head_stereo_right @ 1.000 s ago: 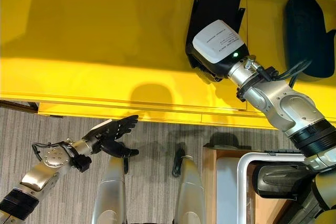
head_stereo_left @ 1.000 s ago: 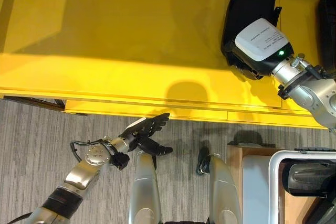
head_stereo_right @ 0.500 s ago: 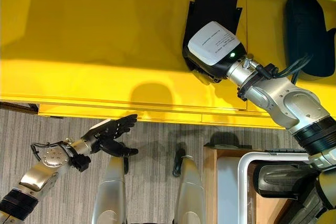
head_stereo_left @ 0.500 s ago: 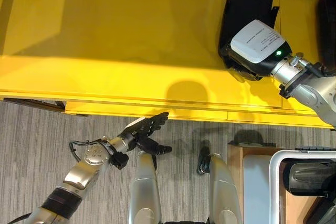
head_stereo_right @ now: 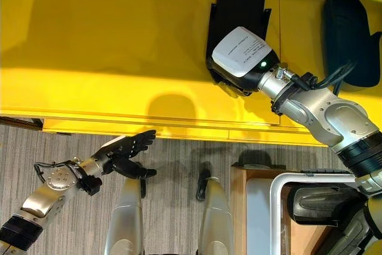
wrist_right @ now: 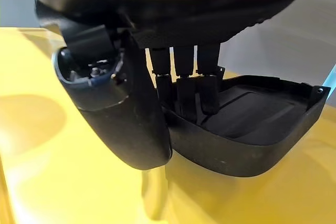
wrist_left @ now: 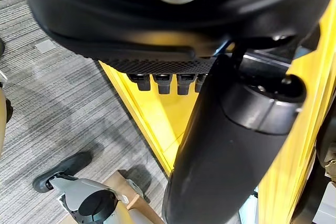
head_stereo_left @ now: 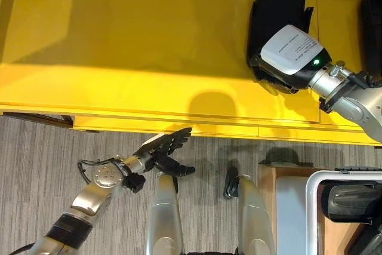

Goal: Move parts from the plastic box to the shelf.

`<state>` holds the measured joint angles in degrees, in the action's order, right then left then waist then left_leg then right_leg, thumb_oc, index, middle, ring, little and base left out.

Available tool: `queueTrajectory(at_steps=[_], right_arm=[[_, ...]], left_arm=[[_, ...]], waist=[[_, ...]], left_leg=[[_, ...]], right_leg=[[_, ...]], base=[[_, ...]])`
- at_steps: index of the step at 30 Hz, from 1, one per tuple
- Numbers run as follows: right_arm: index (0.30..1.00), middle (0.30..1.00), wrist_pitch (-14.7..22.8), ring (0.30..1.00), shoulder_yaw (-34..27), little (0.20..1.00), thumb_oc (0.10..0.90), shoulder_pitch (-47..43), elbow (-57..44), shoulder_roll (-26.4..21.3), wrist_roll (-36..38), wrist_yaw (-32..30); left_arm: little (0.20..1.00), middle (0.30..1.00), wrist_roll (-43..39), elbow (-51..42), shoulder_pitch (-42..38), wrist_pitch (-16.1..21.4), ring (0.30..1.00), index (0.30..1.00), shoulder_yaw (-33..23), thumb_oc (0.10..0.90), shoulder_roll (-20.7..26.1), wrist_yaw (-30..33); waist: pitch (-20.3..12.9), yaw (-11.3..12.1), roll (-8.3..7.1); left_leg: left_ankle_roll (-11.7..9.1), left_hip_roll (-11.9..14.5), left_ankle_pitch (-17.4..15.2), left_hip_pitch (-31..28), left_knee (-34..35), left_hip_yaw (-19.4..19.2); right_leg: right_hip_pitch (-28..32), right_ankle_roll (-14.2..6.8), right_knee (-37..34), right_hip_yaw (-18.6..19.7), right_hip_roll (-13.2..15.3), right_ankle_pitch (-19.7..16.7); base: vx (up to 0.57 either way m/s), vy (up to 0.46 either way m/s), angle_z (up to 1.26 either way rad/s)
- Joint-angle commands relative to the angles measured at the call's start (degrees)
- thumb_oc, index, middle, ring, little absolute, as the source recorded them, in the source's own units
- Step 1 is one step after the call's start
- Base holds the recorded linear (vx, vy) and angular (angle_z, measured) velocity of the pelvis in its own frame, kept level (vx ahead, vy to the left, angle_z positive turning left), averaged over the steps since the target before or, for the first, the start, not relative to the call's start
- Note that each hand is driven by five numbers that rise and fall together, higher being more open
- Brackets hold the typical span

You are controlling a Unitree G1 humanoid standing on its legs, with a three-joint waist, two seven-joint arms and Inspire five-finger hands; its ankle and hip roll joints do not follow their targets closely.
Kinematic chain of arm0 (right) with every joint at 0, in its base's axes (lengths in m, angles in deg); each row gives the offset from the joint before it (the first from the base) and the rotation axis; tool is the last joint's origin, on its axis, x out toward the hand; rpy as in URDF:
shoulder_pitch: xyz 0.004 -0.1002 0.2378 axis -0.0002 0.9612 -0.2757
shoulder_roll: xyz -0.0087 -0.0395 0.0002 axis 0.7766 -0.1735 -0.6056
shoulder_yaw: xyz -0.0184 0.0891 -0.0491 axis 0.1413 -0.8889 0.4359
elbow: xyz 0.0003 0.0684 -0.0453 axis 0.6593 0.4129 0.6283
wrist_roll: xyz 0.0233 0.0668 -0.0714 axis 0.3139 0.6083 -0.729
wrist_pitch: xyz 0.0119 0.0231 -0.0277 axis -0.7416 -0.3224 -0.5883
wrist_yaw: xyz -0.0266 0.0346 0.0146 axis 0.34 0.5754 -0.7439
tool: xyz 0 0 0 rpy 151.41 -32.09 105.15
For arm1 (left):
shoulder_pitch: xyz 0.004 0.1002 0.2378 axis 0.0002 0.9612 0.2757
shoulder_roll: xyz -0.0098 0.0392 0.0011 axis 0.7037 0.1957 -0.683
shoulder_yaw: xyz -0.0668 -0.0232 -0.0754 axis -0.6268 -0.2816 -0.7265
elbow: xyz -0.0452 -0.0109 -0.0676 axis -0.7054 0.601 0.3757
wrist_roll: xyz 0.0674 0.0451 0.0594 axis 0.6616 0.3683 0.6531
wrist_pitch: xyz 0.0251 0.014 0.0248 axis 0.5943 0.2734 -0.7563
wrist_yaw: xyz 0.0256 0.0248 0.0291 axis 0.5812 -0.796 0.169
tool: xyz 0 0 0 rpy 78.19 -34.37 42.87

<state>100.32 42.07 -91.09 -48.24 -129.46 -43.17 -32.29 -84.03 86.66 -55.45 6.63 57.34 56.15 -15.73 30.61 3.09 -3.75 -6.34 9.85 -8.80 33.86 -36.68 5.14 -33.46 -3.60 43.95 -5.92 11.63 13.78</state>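
The yellow shelf (head_stereo_left: 131,40) is a broad, smooth, glossy slab with a stepped front lip, and everything else is placed from it. On its surface, toward the robot's right, lies a black plastic part (head_stereo_left: 280,4): a matte, elongated shell with a rounded far end and a shallow, scooped hollow bounded by a raised rim. The right hand (head_stereo_right: 230,82), its back capped by a white rectangular cover, sits at the near end of that part. In the right wrist view its fingers (wrist_right: 184,90) reach down into the hollow of the part (wrist_right: 252,129), and the thumb (wrist_right: 121,108) curls along the outside of the rim, so the hand pinches the shell's wall between them.

A second black part (head_stereo_right: 349,34) of the same rounded shape lies on the shelf further to the robot's right.

Below the shelf's front lip, over grey ribbed carpet (head_stereo_left: 36,165), the left hand (head_stereo_left: 164,147) hangs free with fingers straight and relaxed, holding nothing.

Near the shelf's right front corner stands the plastic box (head_stereo_left: 313,207), pale with a rounded white rim, and a dark moulded part (head_stereo_left: 352,201) rests inside it.
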Motion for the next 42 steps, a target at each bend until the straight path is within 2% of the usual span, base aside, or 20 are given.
queueTrajectory(at_steps=[1, 2, 5, 6, 9, 10, 11, 12, 13, 14, 15, 16, 17, 18, 20, 30, 35, 42], right_arm=[[1.000, 1.000, -5.63, 1.000, -0.38, 1.000, 0.900, 1.96, 1.43, -1.89, 2.59, 0.16], [1.000, 1.000, -7.18, 1.000, -2.48, 1.000, 0.900, 3.67, 2.24, -0.71, 4.81, -0.47], [1.000, 1.000, -5.80, 1.000, -5.15, 1.000, 0.900, 5.28, 2.94, 0.56, 3.55, -1.29], [1.000, 1.000, -5.02, 1.000, -5.99, 1.000, 0.900, 5.68, 3.18, 1.20, 1.11, -1.81], [1.000, 1.000, -5.17, 1.000, -6.35, 1.000, 0.900, 5.61, 3.43, 1.60, 0.90, -1.69], [1.000, 1.000, -5.35, 1.000, -6.85, 1.000, 0.900, 5.77, 2.85, 1.56, 0.73, -1.24], [1.000, 1.000, -5.40, 1.000, -7.06, 1.000, 0.900, 5.96, 2.41, 1.44, 1.12, -0.89], [1.000, 1.000, -5.38, 1.000, -7.27, 1.000, 0.900, 6.00, 2.16, 1.37, 0.86, -0.86], [1.000, 1.000, -5.13, 1.000, -7.43, 1.000, 0.900, 6.29, 1.74, 1.17, 0.81, -0.62], [1.000, 1.000, -4.93, 1.000, -7.56, 1.000, 0.900, 6.39, 1.50, 0.98, 0.96, -0.74], [1.000, 1.000, -4.81, 1.000, -7.75, 1.000, 0.900, 6.83, 0.92, 0.61, 1.08, -1.16], [1.000, 1.000, -4.65, 1.000, -7.93, 1.000, 0.900, 6.99, 0.36, 0.39, 2.06, -1.22], [1.000, 1.000, -4.56, 1.000, -8.18, 1.000, 0.900, 7.05, -0.11, 0.27, 2.86, -1.38], [1.000, 1.000, -4.45, 1.000, -8.28, 1.000, 0.900, 7.20, -0.35, 0.24, 3.14, -1.56], [1.000, 1.000, -3.83, 1.000, -9.34, 1.000, 0.900, 7.76, -1.96, 0.02, 4.43, -1.93], [1.000, 1.000, -3.23, 1.000, -13.37, 1.000, 0.900, 11.43, -9.84, 0.93, 5.34, 0.27], [1.000, 1.000, -2.48, 1.000, -15.13, 1.000, 0.900, 13.88, -13.19, 0.92, 8.98, 1.38], [1.000, 1.000, -2.03, 1.000, -17.65, 1.000, 0.900, 16.78, -17.54, 1.66, 8.92, 2.65]], left_arm=[[1.000, 1.000, -2.62, -6.27, 0.61, 3.58, 1.000, 1.000, -1.94, 0.900, 0.57, -1.40], [1.000, 1.000, -2.71, -6.33, 0.60, 3.34, 1.000, 1.000, -2.02, 0.900, 0.07, -1.06], [1.000, 1.000, -3.04, -6.51, 0.53, 3.03, 1.000, 1.000, -2.10, 0.900, -0.27, -1.17], [1.000, 1.000, -3.34, -6.40, 0.16, 2.72, 1.000, 1.000, -2.03, 0.900, -0.71, -0.97], [1.000, 1.000, -3.40, -6.23, -0.30, 2.35, 1.000, 1.000, -1.91, 0.900, -1.14, -0.97], [1.000, 1.000, -3.75, -6.36, -0.39, 2.07, 1.000, 1.000, -1.97, 0.900, -1.43, -0.96], [1.000, 1.000, -3.90, -6.40, -0.29, 1.94, 1.000, 1.000, -2.00, 0.900, -1.61, -1.05], [1.000, 1.000, -3.92, -6.44, -0.31, 1.94, 1.000, 1.000, -2.09, 0.900, -1.71, -1.16], [1.000, 1.000, -3.99, -6.43, -0.10, 2.06, 1.000, 1.000, -2.08, 0.900, -1.88, -1.46], [1.000, 1.000, -4.10, -6.44, 0.02, 2.18, 1.000, 1.000, -2.22, 0.900, -1.96, -1.58], [1.000, 1.000, -4.38, -6.46, 0.31, 2.16, 1.000, 1.000, -2.28, 0.900, -2.10, -1.73], [1.000, 1.000, -4.41, -6.56, 0.37, 2.22, 1.000, 1.000, -2.34, 0.900, -2.12, -1.77], [1.000, 1.000, -4.49, -6.64, 0.37, 2.34, 1.000, 1.000, -2.41, 0.900, -2.15, -1.75], [1.000, 1.000, -4.60, -6.63, 0.46, 2.35, 1.000, 1.000, -2.35, 0.900, -2.18, -1.73], [1.000, 1.000, -4.53, -6.84, 0.57, 2.35, 1.000, 1.000, -2.40, 0.900, -2.37, -1.60], [1.000, 1.000, -4.48, -7.07, 0.85, 3.46, 1.000, 1.000, -2.51, 0.900, -3.36, -0.61], [1.000, 1.000, -4.38, -7.02, 1.06, 3.61, 1.000, 1.000, -2.60, 0.900, -3.65, -0.26], [1.000, 1.000, -4.22, -7.49, 1.54, 3.65, 1.000, 1.000, -2.36, 0.900, -4.25, 0.46]], waist=[[-1.30, -1.03, 0.68], [-1.17, -1.38, 0.84], [-1.04, -1.60, 1.05], [-1.04, -1.78, 1.23], [-0.97, -1.88, 1.46], [-0.90, -2.04, 1.54], [-1.07, -2.13, 1.59], [-0.95, -2.18, 1.61], [-1.14, -2.27, 1.67], [-0.99, -2.32, 1.73], [-1.12, -2.48, 1.82], [-1.10, -2.56, 1.88], [-0.97, -2.65, 1.91], [-1.15, -2.71, 1.93], [-1.13, -2.91, 1.97], [-1.00, -3.98, 2.67], [-1.10, -4.48, 2.66], [-1.15, -5.12, 2.70]], left_leg=[[3.62, 3.52, -4.42, -3.99, 1.03, -6.18], [3.62, 3.54, -4.44, -3.80, 0.86, -6.24], [3.69, 3.36, -4.64, -3.91, 0.73, -6.29], [3.71, 3.25, -4.71, -3.91, 0.71, -6.46], [3.75, 3.14, -4.70, -3.96, 0.77, -6.57], [4.10, 3.19, -3.39, -3.35, 1.10, -6.91], [3.77, 3.06, -4.72, -3.97, 0.88, -6.73], [4.12, 3.15, -3.40, -3.43, 1.22, -7.06], [3.76, 3.04, -4.65, -4.09, 1.06, -6.86], [4.09, 3.14, -3.32, -3.53, 1.33, -7.18], [3.75, 3.04, -4.65, -4.16, 1.08, -6.98], [3.77, 3.05, -4.63, -4.18, 1.09, -7.05], [4.08, 3.17, -3.31, -3.61, 1.38, -7.40], [3.71, 3.08, -4.59, -4.18, 1.12, -7.15], [4.04, 3.12, -3.28, -3.73, 1.58, -7.54], [4.15, 2.77, -3.64, -4.13, 1.49, -8.26], [4.24, 2.78, -3.72, -4.43, 1.61, -8.62], [4.27, 2.86, -3.85, -4.83, 1.81, -9.06]], right_leg=[[3.12, 0.31, -2.10, 2.76, -0.24, 1.31], [2.87, 0.32, -1.99, 2.89, -0.30, 1.29], [2.83, 0.31, -1.95, 3.11, -0.33, 1.33], [2.74, 0.33, -1.98, 3.24, -0.37, 1.35], [2.70, 0.39, -1.93, 3.22, -0.28, 1.41], [2.11, 0.84, -2.29, 2.99, -0.28, 0.26], [2.66, 0.42, -2.07, 3.32, -0.35, 1.40], [2.08, 0.86, -2.41, 3.08, -0.37, 0.26], [2.64, 0.48, -2.16, 3.40, -0.41, 1.39], [2.05, 0.93, -2.43, 3.16, -0.40, 0.24], [2.54, 0.50, -2.11, 3.50, -0.41, 1.37], [2.50, 0.52, -2.10, 3.57, -0.42, 1.38], [1.91, 0.94, -2.41, 3.34, -0.43, 0.24], [2.46, 0.52, -2.13, 3.63, -0.45, 1.37], [1.90, 0.91, -2.58, 3.48, -0.48, 0.19], [1.73, 0.93, -2.61, 4.12, -0.58, 0.25], [1.80, 0.99, -2.68, 4.24, -0.62, 0.23], [1.91, 0.97, -3.05, 4.63, -0.84, 0.10]], base=[[0.00, 0.000, 0.00], [0.00, 0.000, 0.00], [0.00, 0.026, -0.01], [0.00, 0.034, -0.02], [-0.03, 0.023, -0.02], [0.00, 0.000, 0.00], [-0.07, 0.020, -0.03], [0.07, 0.030, -0.04], [-0.07, 0.021, -0.03], [0.07, 0.040, -0.03], [0.00, 0.037, -0.02], [0.00, 0.039, -0.03], [0.00, 0.000, 0.00], [-0.06, 0.030, -0.01], [-0.03, 0.016, -0.02], [0.00, 0.041, -0.03], [0.01, 0.014, -0.02], [0.00, 0.000, 0.00]])
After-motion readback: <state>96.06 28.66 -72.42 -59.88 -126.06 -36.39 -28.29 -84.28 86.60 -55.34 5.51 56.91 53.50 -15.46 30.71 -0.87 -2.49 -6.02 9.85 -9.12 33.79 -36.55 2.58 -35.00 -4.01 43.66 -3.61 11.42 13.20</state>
